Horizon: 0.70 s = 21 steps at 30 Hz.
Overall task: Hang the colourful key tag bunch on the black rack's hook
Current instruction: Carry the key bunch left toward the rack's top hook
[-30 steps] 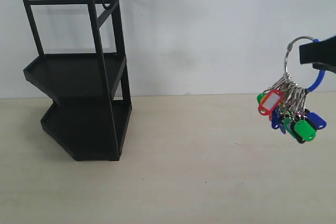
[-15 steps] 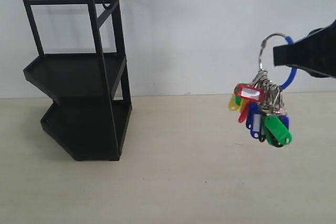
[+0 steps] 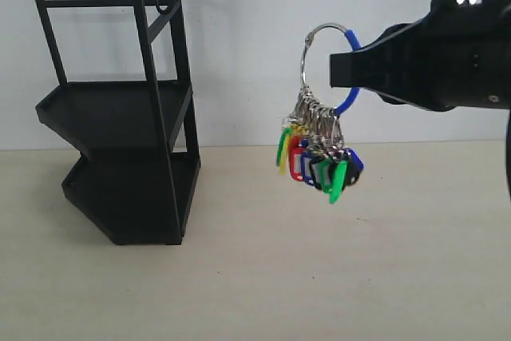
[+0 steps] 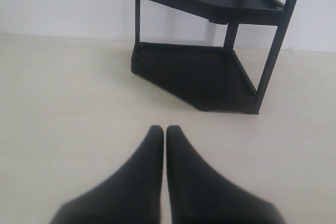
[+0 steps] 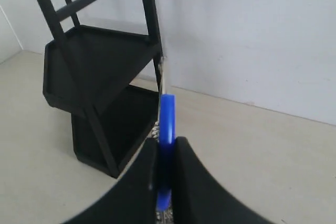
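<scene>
Our left tool [image 4: 164, 129] is sitting pressed together, empty. On the rack [image 3: 112, 113], the hook [image 3: 172, 5] is standing well apart from, and above, our right tool [image 3: 334, 69], which is pinching the loop [image 3: 350, 95] of the bunch [image 3: 318, 157] hanging beneath. We are judging this mid-carry; next, lifting it over the hook.

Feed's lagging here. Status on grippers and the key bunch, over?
Right gripper shut on colourful key tag bunch, held midair by its blue loop. Left gripper shut, empty. Hook on black rack bare, nothing between.

Right pincer [image 3: 333, 69] brought bunch [image 3: 318, 157] leftward, seemingly nearer rack [image 3: 120, 113]
</scene>
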Each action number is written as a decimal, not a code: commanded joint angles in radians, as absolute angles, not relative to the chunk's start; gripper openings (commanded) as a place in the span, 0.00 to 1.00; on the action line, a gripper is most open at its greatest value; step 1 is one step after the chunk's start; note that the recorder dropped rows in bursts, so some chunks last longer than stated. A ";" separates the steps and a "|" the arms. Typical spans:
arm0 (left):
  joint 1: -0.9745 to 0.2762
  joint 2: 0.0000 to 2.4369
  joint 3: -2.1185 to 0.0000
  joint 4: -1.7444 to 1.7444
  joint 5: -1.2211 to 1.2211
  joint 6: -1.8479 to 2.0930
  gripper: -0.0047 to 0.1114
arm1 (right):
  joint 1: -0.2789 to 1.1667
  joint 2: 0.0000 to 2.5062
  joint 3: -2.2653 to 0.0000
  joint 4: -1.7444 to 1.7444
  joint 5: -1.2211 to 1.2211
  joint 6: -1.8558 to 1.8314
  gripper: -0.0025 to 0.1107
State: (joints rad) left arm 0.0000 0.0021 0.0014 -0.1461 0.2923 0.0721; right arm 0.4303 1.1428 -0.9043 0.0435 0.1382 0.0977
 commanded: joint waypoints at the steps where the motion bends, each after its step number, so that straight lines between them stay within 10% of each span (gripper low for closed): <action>1: -0.001 0.000 0.000 -0.141 0.284 0.075 0.08 | 0.451 1.243 -0.959 0.047 0.058 0.095 0.02; 21: -0.001 0.000 0.000 -0.141 0.284 0.075 0.08 | 0.521 1.739 -1.447 0.045 -0.123 0.095 0.02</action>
